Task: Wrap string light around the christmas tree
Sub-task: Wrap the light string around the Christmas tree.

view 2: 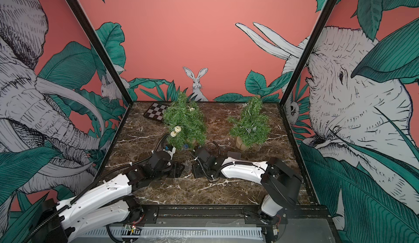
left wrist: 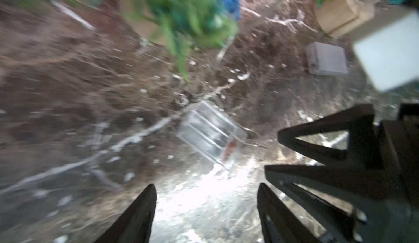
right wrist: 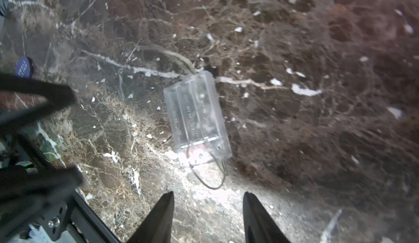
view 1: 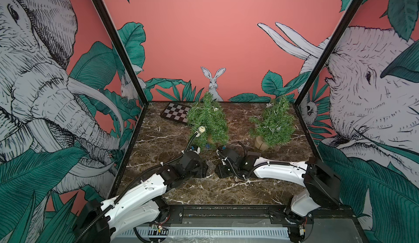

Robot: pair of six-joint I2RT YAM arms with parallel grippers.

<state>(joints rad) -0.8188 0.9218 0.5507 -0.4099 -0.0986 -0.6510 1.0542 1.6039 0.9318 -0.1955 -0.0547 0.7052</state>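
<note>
Starting at the far left, a chessboard (view 1: 175, 113) is seen flat on the desk (view 1: 158, 144), with one corner hidden behind the left tree (view 1: 208, 121). Two pale balls (view 1: 201, 130) are hung on that tree's near side. In front of the tree, the left tool (left wrist: 205, 186) is held low over the desk, its jaws spread and nothing caught between them.

The string light (right wrist: 196, 117) is found on the desk between the two tools. Its clear box (left wrist: 210, 133) is laid flat and is touched by neither tool. A thin wire (right wrist: 212, 178) is looped out from one end, and a thicker lead (right wrist: 174, 57) is run from the other (where it ends cannot be told).

The right tool (right wrist: 208, 194) is pointed across the box toward the left one, likewise released and empty. A small grey pad (left wrist: 326, 58) is seen on the desk just beyond the right arm. Farther right, the right tree (view 1: 273, 124) is stood on a wooden base (view 1: 260, 143), well apart from the left tree.
</note>
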